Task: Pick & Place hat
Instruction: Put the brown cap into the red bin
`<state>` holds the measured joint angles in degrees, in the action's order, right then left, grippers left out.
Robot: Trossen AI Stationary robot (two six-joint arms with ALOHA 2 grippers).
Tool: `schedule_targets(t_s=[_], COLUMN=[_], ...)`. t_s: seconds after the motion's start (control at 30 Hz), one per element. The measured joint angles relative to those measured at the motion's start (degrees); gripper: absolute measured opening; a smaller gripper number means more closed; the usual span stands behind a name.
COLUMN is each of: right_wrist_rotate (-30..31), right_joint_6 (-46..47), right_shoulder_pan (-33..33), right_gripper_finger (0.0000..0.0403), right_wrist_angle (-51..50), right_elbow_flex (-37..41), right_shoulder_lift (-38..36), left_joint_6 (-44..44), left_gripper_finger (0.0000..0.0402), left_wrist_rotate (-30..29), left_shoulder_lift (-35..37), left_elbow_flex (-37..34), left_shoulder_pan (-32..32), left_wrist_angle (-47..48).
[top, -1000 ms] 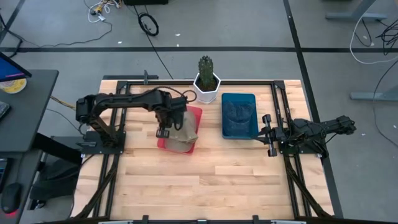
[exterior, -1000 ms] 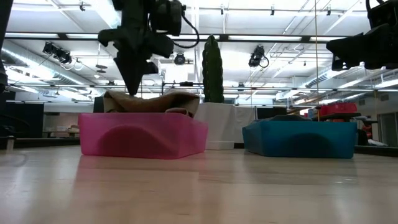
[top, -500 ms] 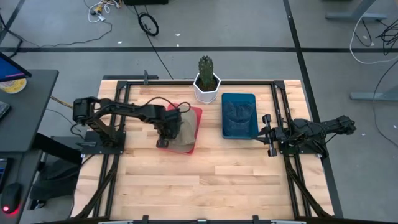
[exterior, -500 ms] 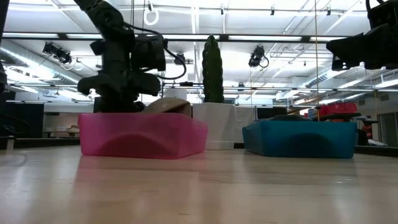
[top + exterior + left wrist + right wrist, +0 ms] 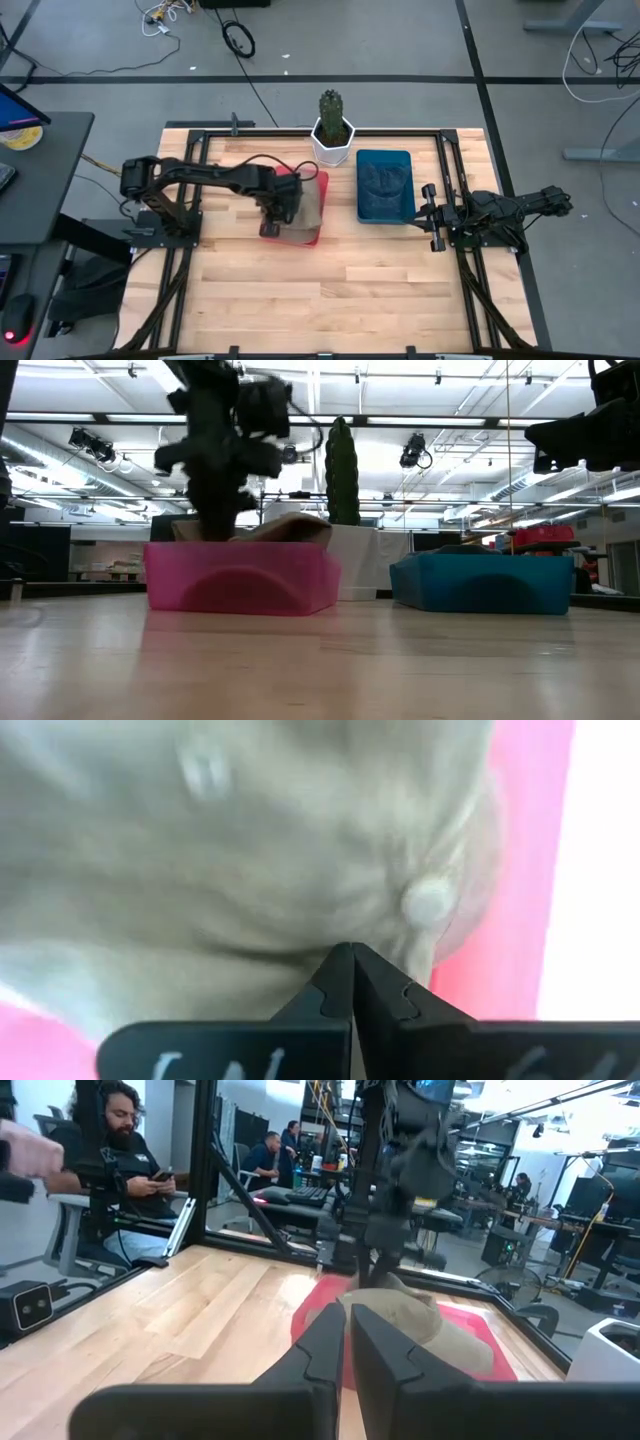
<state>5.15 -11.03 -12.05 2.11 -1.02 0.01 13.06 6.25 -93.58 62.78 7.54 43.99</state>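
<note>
A tan hat (image 5: 308, 208) lies in the pink tray (image 5: 318, 180) left of the table's middle; in the low view the hat (image 5: 290, 528) sticks up over the tray's rim (image 5: 240, 575). My left gripper (image 5: 280, 208) reaches down into the tray on the hat's left part, shut. The left wrist view shows the hat's crown with its top button (image 5: 428, 902) just past the shut fingertips (image 5: 350, 960). My right gripper (image 5: 432, 215) waits shut at the right, beside the blue tray. My left gripper presses on the tan hat's crown cloth (image 5: 340, 925) with its two shut fingers, a little way from the top button. The fingers come from above, pointing down into the tray. The hat rests in the pink tray, its right side raised over the rim.
A blue tray (image 5: 385, 185) holding something dark blue stands right of the pink tray. A cactus in a white pot (image 5: 332, 130) stands at the far edge between the two trays. The near half of the wooden table (image 5: 320, 290) is bare. People sit beyond the table (image 5: 110, 1140).
My left gripper has dipped down into the pink tray, then come up a little and gone toward the table's right edge, staying shut. The pink tray has slid a little toward the right with it, and the hat's right side has stayed above the rim.
</note>
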Motion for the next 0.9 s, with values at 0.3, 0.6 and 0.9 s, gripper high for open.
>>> schedule_targets(t_s=[0.3, 0.6, 0.9], right_wrist_rotate=[0.00, 0.02, 0.01], right_joint_6=[0.00, 0.00, 0.00], right_shoulder_pan=[0.01, 0.00, 0.01], right_gripper_finger=[0.0025, 0.0025, 0.0025], right_wrist_angle=[0.01, 0.00, 0.01], right_elbow_flex=[0.00, 0.00, 0.01], right_shoulder_lift=[0.00, 0.00, 0.00], left_joint_6=[1.99, 2.59, 0.72], left_gripper_finger=[0.0002, 0.0002, 0.0002], left_wrist_rotate=[-7.34, -10.69, -8.06], left_shoulder_lift=[0.22, -3.66, -17.73], left_elbow_flex=[12.85, 12.13, 8.92], left_shoulder_pan=[-3.66, -3.44, -3.11], left_wrist_angle=[5.13, -5.19, -6.12])
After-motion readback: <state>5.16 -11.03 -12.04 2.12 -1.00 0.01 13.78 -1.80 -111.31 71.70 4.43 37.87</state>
